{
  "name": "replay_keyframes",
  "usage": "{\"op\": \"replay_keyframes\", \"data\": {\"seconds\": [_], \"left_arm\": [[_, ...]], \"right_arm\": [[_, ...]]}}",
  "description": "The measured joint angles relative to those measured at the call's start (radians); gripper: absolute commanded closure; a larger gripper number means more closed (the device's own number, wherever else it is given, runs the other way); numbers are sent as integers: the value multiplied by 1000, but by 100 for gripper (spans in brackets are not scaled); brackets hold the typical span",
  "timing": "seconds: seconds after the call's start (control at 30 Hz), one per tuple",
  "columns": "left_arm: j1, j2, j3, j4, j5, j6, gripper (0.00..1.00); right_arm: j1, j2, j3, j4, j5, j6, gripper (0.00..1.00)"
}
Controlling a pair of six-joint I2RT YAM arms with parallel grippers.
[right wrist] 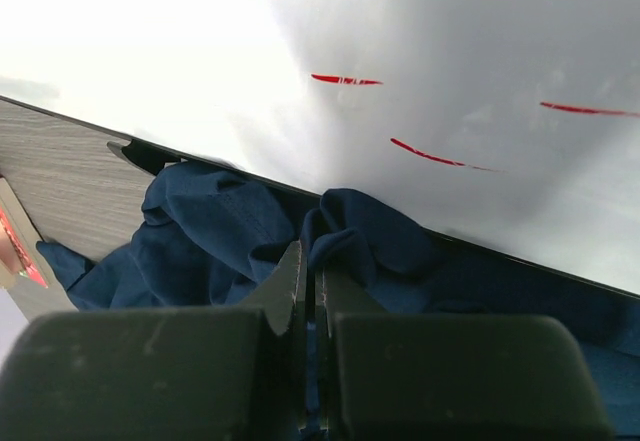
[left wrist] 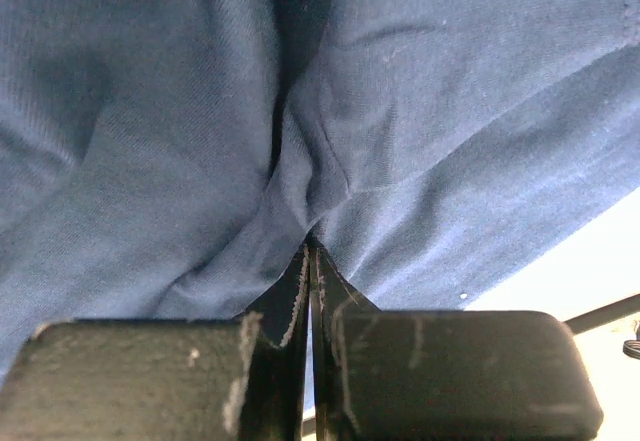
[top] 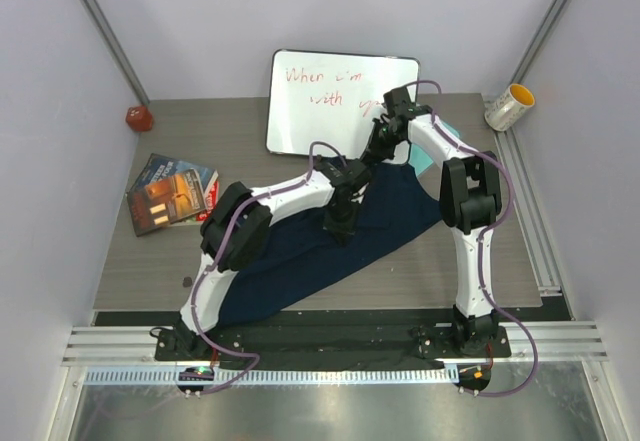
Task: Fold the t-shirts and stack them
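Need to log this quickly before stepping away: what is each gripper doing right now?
Left gripper: closed, pinching a fold of the t-shirt.
Right gripper: closed, pinching the t-shirt's bunched edge.

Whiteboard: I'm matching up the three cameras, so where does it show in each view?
Top external: whiteboard at upper centre, beyond the navy t-shirt.
Left wrist: cannot tell; only a pale patch at lower right, past the cloth.
Right wrist: whiteboard fills the upper picture, red strokes on it.
Shared landmark: the navy t-shirt, in all three.
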Motion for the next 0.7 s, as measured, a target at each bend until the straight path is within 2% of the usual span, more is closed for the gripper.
{"op": "replay_keyframes", "data": {"seconds": [0.33, 0.7], "left_arm": [[-35, -130, -211, 128, -24, 21, 100], [-121, -229, -357, 191, -58, 82, 100]], "right_arm": [[0, -54, -89, 18, 16, -6, 99], [-3, -307, -319, 48, 114, 2, 99]]}}
